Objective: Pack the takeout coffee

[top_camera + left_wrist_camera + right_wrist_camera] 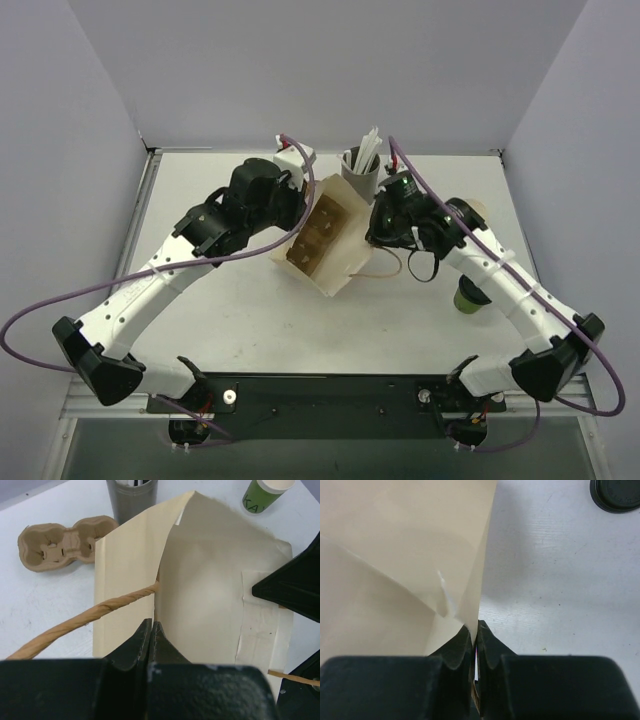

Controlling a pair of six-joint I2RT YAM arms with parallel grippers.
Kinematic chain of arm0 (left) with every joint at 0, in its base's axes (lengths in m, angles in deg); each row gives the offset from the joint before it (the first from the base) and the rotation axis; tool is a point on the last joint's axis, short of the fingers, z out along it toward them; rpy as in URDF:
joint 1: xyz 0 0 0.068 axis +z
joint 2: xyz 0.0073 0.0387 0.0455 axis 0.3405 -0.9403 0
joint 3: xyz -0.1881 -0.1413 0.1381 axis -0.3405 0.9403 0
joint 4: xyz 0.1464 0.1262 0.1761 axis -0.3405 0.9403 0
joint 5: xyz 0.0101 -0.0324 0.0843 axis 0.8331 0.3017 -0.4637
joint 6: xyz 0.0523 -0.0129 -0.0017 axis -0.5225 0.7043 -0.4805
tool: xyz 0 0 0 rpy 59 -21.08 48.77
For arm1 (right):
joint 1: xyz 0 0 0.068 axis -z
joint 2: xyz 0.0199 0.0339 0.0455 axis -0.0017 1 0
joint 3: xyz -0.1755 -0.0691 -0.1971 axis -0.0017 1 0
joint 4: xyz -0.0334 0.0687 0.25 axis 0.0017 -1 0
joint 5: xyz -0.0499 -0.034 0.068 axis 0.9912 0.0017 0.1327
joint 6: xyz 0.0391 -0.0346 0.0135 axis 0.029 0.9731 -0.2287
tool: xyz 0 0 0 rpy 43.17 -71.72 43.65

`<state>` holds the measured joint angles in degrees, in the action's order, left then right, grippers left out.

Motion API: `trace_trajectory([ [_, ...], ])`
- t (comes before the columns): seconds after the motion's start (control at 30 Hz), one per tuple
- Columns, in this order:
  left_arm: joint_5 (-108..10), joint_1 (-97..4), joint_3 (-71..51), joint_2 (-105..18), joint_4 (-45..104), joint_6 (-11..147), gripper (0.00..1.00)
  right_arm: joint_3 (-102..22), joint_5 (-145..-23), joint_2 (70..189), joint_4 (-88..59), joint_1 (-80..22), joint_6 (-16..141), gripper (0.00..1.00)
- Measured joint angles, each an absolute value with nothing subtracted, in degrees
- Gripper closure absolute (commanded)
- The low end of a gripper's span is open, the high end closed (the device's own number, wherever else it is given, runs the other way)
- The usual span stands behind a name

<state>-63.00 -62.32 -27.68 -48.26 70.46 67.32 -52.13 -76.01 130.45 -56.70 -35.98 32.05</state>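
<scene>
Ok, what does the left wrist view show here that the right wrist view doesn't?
Only the left wrist view: the cardboard cup carrier, the grey cup, the green paper cup and a twisted paper handle.
Only the right wrist view: the round black lid, on top of another green cup.
Both: the cream paper bag. In the left wrist view the left jaws are shut on one of its edges. In the right wrist view the right jaws are shut on another.

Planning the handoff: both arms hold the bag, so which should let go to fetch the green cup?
Right, probably: the green cup stands beside its forearm, across the bag from the left arm.
</scene>
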Motion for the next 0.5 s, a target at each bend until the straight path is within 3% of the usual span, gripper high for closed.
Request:
trace_trajectory([
  [0.23,-65.63,-65.88,-14.89,-39.58,60.84,59.87,1.0,-34.12,-68.69,116.63,-45.07,-39.65,31.46,1.0],
  [0.5,-68.31,-66.47,-8.6,-36.11,54.35,54.29,1.0,-31.41,-65.74,114.27,-38.2,-40.98,32.7,1.0],
])
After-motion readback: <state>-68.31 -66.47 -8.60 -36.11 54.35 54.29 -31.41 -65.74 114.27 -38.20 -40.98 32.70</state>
